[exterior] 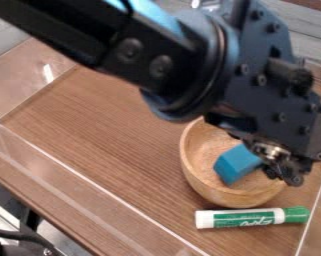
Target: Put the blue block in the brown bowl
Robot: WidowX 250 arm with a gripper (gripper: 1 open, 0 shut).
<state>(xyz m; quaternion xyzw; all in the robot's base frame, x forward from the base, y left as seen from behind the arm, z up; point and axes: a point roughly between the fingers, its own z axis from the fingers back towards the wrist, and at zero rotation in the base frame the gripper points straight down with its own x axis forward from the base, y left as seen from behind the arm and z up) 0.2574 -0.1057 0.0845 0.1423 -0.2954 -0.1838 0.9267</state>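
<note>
- Camera view puts the blue block [235, 164] inside the brown bowl [199, 170], toward the bowl's right half and tipped a bit on its edge rather than flat.
- Our claw [275, 158] hangs right over that same side of the bowl, just above and to the right of the block. As far as we can make out the fingers are spread and the block is let go, though the big dark arm blurs a lot of detail, so we can't swear there's no contact.
- So the relation we care about: the block sits below and slightly left of the claw, and the way out is straight up.
- We'd call the drop pretty much done.
- The green-and-white marker [252, 216] lies on the counter [96, 120] in front of the bowl, apart from it.
</note>
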